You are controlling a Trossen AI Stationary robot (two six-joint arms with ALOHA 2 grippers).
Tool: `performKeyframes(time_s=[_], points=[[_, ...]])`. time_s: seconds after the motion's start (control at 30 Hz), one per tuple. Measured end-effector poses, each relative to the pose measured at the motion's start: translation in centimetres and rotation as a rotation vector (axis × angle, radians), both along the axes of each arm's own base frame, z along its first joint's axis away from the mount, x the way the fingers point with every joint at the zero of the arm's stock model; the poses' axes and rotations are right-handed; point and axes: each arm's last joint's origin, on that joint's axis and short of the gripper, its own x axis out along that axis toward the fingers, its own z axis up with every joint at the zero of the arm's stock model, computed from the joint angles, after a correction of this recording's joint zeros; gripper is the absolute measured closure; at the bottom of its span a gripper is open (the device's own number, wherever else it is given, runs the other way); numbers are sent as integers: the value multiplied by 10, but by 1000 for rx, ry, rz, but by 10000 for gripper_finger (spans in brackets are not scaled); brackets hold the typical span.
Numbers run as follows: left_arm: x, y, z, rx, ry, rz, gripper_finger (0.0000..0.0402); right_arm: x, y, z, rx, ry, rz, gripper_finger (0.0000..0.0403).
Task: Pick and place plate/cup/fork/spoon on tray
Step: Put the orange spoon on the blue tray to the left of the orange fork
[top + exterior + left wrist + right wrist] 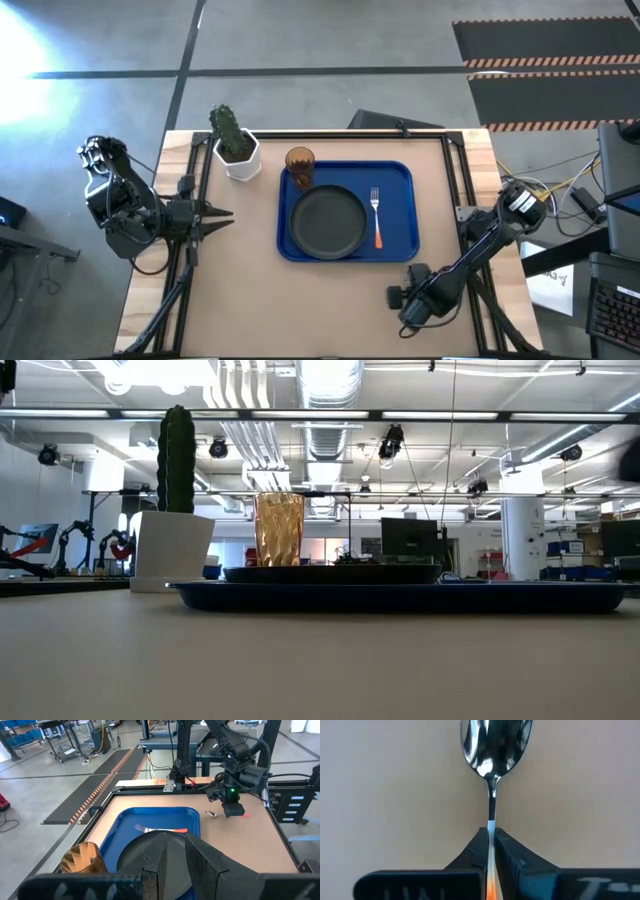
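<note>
A: Three items sit on the tray [400, 180]: plate [327, 222], cup [299, 162], fork [376, 218]. The spoon [495, 750]?

B: Handle pinched between the right gripper's [491, 840] fingers, bowl ahead of their tips, over the table [395, 795]. Lift level, release beside the fork. Left gripper [172, 857] waits, fingers slightly apart.

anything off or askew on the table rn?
Nothing spilled or damaged. Plate, cup and fork sit neatly on the tray. Only the spoon is off it, pinched in the right gripper.
</note>
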Motion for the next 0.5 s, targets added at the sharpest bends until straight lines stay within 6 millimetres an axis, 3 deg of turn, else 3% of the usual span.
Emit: performKeyframes(time_s=[0.1, 0.23, 0.37, 0.5], points=[[0, 0, 0, 0, 0, 0, 349, 13, 2, 27, -117, -108, -4, 394], [0, 0, 0, 0, 0, 0, 349, 20, 2, 67, -238, -129, 24, 394], [0, 0, 0, 0, 0, 0, 349, 21, -12, 107, -354, -53, 59, 394], [0, 0, 0, 1, 0, 0, 349, 21, -29, 133, -466, -9, 87, 394]])
